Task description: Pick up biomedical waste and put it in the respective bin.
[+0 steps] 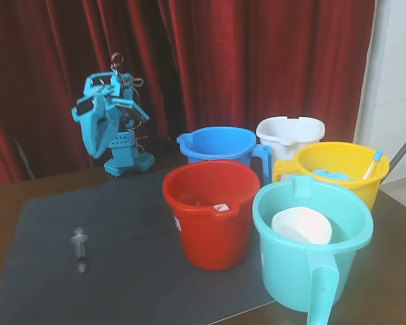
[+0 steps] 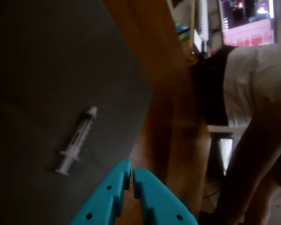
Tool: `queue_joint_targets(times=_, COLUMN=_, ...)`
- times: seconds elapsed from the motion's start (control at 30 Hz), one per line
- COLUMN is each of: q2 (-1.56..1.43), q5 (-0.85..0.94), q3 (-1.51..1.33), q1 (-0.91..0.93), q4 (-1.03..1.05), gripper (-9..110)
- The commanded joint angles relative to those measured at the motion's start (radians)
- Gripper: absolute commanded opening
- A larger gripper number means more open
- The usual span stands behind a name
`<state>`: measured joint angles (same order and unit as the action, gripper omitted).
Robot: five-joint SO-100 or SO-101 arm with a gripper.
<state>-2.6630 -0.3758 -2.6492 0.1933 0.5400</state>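
A small clear syringe (image 1: 79, 249) lies flat on the dark grey mat (image 1: 122, 223) at the front left in the fixed view. The wrist view shows the same syringe (image 2: 77, 139) on the mat, up and to the left of my gripper (image 2: 131, 172). Its teal jaws are pressed together with nothing between them. In the fixed view the folded blue arm with the gripper (image 1: 95, 125) stands at the back left, well clear of the syringe. The medium-blue bucket (image 1: 220, 145) stands at the back, behind the red bucket (image 1: 211, 210).
A teal bucket (image 1: 311, 237) holding something white stands front right. Behind it are a yellow bucket (image 1: 342, 169) with a dropper and a white bucket (image 1: 291, 135). A seated person (image 2: 243, 117) shows beyond the table edge in the wrist view.
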Motion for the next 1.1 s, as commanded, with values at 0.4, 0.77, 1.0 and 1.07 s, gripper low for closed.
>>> queue_joint_targets(times=0.4, q2=1.000, q5=-0.282, q3=0.904, q1=0.025, q4=0.357, gripper=0)
queue_joint_targets(times=0.77, q2=1.111, q5=-0.741, q3=1.054, q1=0.078, q4=0.514, gripper=0)
queue_joint_targets(times=1.0, q2=1.120, q5=-0.744, q3=1.155, q1=0.143, q4=0.560, gripper=3)
queue_joint_targets(times=1.07, q2=1.123, q5=-0.741, q3=1.154, q1=0.170, q4=0.551, gripper=9)
